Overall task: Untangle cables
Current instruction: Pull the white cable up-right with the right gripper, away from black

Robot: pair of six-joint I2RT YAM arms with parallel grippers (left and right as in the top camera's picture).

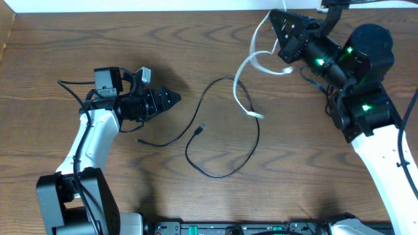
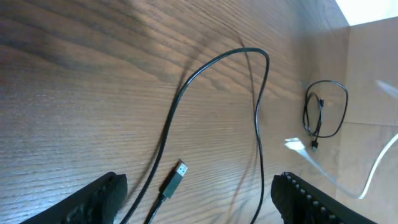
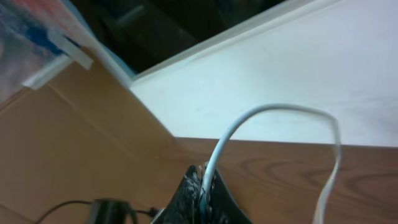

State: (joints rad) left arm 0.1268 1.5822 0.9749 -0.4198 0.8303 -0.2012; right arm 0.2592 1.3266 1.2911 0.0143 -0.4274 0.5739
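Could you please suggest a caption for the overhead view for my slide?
Right claw shut on the white cable, left claw open near the black cable looped on the wooden table.

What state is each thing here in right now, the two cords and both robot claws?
black cable: lying slack on the table in an open loop, held by nothing.
white cable: pinched partway along and raised, both ends dangling above the table.
left gripper: open, holding nothing.
right gripper: shut on the white cable.
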